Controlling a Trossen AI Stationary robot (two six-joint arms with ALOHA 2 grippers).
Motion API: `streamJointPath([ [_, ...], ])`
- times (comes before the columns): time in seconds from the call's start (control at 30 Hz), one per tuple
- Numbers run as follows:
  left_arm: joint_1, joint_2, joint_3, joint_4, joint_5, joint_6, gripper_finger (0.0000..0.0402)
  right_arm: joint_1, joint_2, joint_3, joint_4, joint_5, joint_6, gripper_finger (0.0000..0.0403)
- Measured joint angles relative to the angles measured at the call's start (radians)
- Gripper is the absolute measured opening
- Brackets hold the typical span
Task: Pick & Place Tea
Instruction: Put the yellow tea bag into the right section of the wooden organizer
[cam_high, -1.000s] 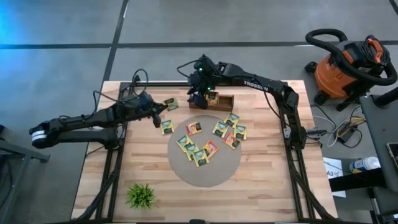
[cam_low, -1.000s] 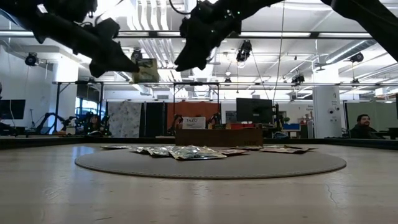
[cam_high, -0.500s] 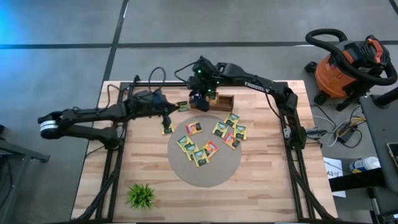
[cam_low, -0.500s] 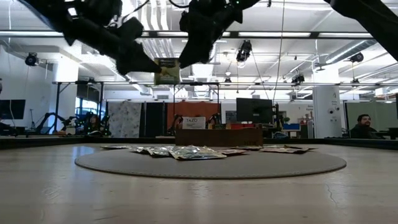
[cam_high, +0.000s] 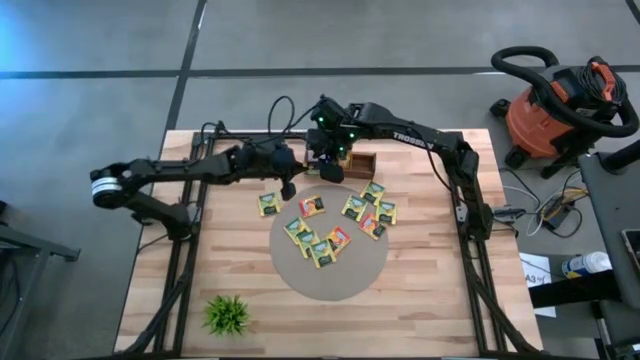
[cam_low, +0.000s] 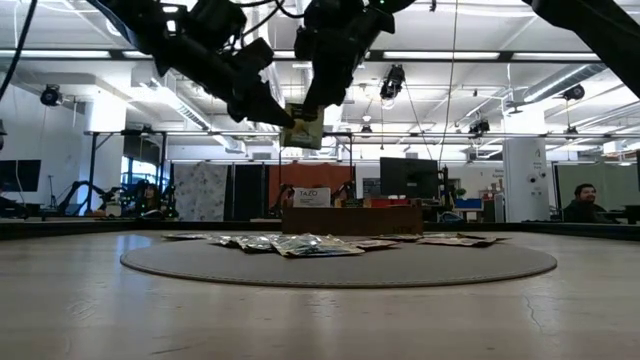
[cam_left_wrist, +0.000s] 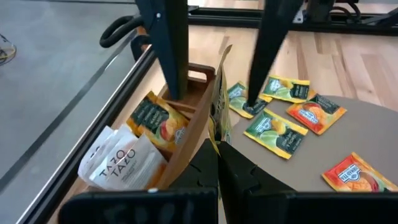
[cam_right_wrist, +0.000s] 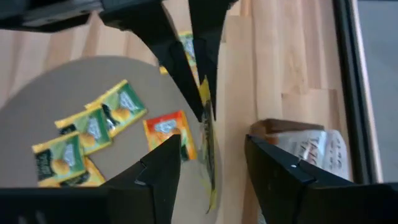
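Two arms meet over the wooden table (cam_high: 420, 300), a tea sachet between them.

Loose sachets (cam_high: 335, 225) lie on the round grey mat (cam_high: 350, 275). Beside the wooden box (cam_left_wrist: 186, 130), the left gripper (cam_left_wrist: 217, 151) pinches one yellow-green sachet (cam_low: 303, 128) aloft; the right gripper (cam_right_wrist: 211, 163) straddles it, fingers spread.

L claw (cam_low: 290, 118) clamped, raised | R claw (cam_right_wrist: 208, 158) spread, adjacent
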Motion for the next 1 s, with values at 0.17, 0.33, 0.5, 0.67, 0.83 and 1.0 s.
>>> streamJointPath([
  [0.17,0.007,0.029,0.020,0.000,0.015,0.001,0.0000,-0.009,0.000,-0.005,-0.005,0.023,-0.005,0.0137],
  [0.33,0.009,0.046,0.030,0.005,0.015,0.002,0.0000,-0.009,0.000,-0.017,-0.006,0.025,-0.011,0.0087],
  [0.5,0.010,0.050,0.030,0.004,0.013,0.001,0.0000,-0.013,0.000,-0.031,-0.005,0.022,-0.011,0.0031],
  [0.67,0.011,0.050,0.030,0.004,0.011,-0.004,0.0000,-0.013,0.000,-0.040,-0.003,0.050,-0.042,0.0010],
  [0.83,0.011,0.050,0.030,0.007,0.005,-0.024,0.0000,-0.016,-0.001,-0.042,-0.002,0.067,-0.059,0.0009],
  [1.0,0.011,0.048,0.030,0.010,-0.015,-0.080,0.0000,-0.021,0.000,-0.042,0.003,0.072,-0.059,0.0009],
])
